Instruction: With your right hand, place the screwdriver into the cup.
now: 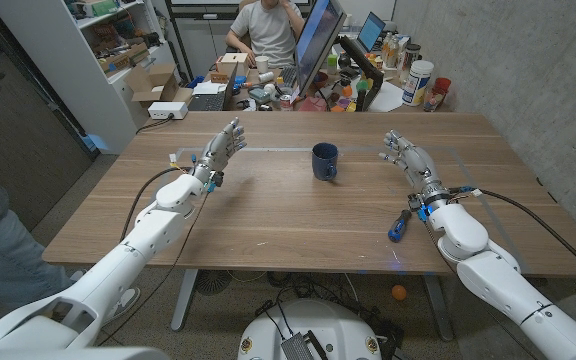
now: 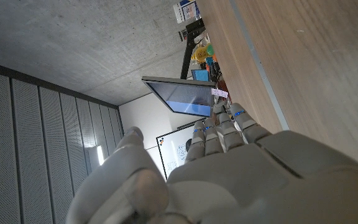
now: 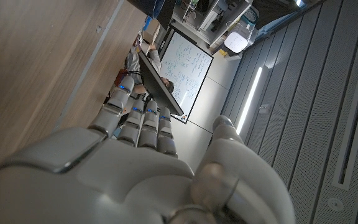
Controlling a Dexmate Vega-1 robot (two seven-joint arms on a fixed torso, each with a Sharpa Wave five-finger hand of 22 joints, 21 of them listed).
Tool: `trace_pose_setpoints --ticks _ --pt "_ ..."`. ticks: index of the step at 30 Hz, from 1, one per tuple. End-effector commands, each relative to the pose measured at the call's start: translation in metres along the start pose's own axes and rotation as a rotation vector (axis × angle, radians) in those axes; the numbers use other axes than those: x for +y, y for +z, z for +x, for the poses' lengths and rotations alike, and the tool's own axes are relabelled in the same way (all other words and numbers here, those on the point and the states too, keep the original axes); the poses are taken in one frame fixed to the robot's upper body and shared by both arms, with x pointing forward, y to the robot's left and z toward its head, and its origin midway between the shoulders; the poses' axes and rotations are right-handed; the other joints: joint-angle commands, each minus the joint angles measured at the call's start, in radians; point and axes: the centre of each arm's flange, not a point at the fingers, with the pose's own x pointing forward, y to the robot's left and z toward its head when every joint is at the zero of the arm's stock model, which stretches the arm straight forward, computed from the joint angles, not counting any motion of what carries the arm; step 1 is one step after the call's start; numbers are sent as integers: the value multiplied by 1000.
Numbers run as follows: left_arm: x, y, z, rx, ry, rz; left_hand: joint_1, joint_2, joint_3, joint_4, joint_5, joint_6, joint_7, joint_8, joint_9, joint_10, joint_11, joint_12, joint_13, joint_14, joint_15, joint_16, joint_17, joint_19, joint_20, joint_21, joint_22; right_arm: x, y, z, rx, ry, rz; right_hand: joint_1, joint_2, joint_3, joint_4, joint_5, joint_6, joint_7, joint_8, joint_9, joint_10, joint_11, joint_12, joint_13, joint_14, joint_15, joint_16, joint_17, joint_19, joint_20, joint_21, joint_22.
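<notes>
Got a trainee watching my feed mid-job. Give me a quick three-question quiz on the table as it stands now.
1. True or false: the right hand already holds the screwdriver.
2. Where does the blue cup stand? A) on its side by the left hand; B) upright near the table's middle; C) at the table's near edge.
3. Fill in: the screwdriver lies on the table beside the robot's ____ arm.

Key: 1 false; 2 B; 3 right.

office/lab | cluttered desk (image 1: 268, 85), monitor (image 1: 318, 40), person seated (image 1: 265, 30), shelves (image 1: 118, 30), whiteboard (image 3: 182, 68)
</notes>
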Motion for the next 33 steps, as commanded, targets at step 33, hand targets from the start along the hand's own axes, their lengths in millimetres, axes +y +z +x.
trace_pose_setpoints --ticks 33 --pt "-30 37 -18 40 41 113 8 13 6 -10 -3 13 -5 0 1 6 0 -3 6 8 9 0 3 1 14 -15 5 -33 17 -26 -186 302 -461 64 -17 24 -56 11 100 -99 20 9 130 -59 27 13 126 -55 21 -9 130 -26 -10 5"
